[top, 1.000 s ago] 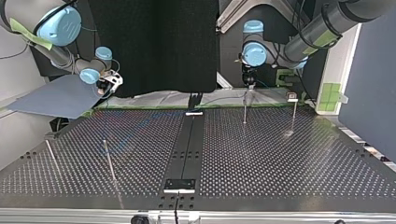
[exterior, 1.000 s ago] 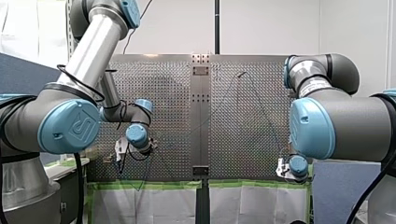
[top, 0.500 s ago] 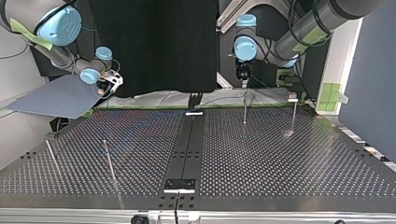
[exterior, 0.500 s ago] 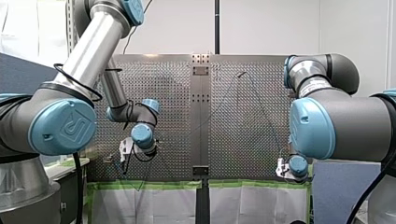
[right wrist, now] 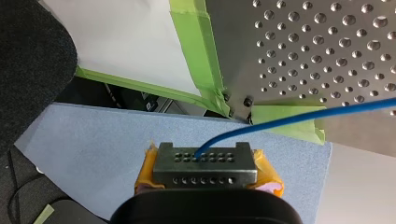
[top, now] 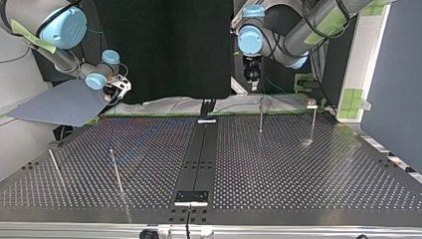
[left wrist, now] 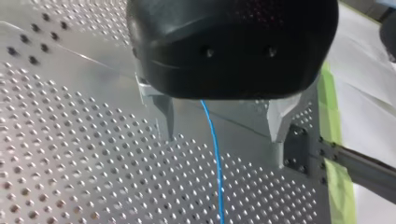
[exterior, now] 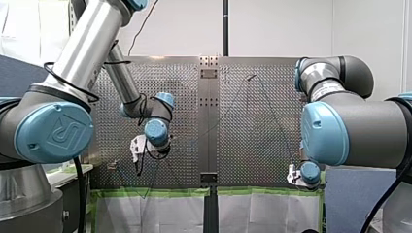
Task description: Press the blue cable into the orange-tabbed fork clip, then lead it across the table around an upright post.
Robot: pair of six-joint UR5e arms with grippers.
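The thin blue cable (left wrist: 215, 163) runs along the perforated table (left wrist: 70, 177) between the metal fingers (left wrist: 164, 116) of my left gripper (left wrist: 224, 135), which stand wide open and clear of it. That gripper hovers above the table's near edge (exterior: 137, 154), beside the closest upright post (top: 261, 118). My right gripper (right wrist: 205, 161), with yellow pads, is shut on the blue cable (right wrist: 289, 119), which leaves it toward the table corner. It rests off the table over a blue sheet (top: 118, 89). A small clip (top: 311, 103) sits on a stand at the top view's right.
Two more upright posts (top: 115, 172) (top: 53, 167) stand at the top view's left. A black rail (top: 201, 154) splits the table. Green tape (right wrist: 196, 42) and white sheeting line the near edge. The blue sheet (right wrist: 93, 140) lies under my right gripper.
My left gripper has risen from the near post and drifted toward the table's centre line, still open. My right arm has not moved.
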